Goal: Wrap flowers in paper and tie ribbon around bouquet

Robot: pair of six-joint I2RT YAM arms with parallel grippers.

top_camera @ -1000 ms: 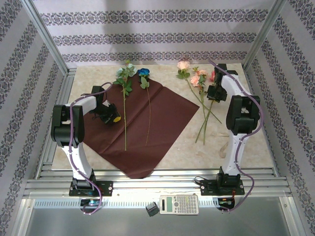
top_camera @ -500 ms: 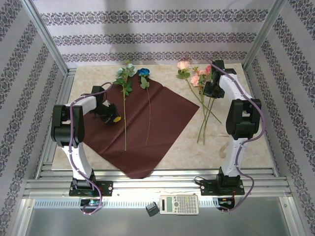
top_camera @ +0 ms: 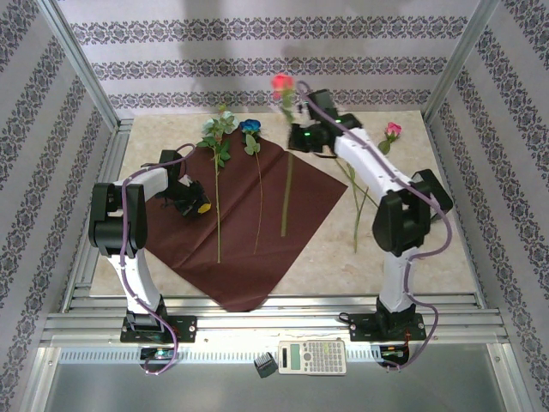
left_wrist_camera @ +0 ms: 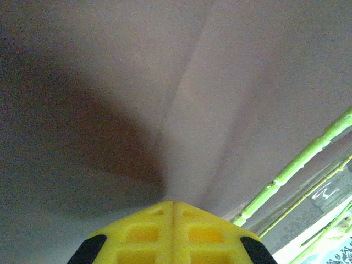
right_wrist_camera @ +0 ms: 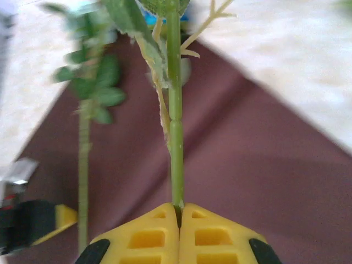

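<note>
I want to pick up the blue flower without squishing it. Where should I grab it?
Best guess: grab the blue flower midway along its bare stem, well away from the bloom. Come straight down from above. It lies flat on the paper, so pinch across the thin stem.

No legible text, brand or number anywhere (keys of the calculator (top_camera: 312, 356) too small and blurry).
</note>
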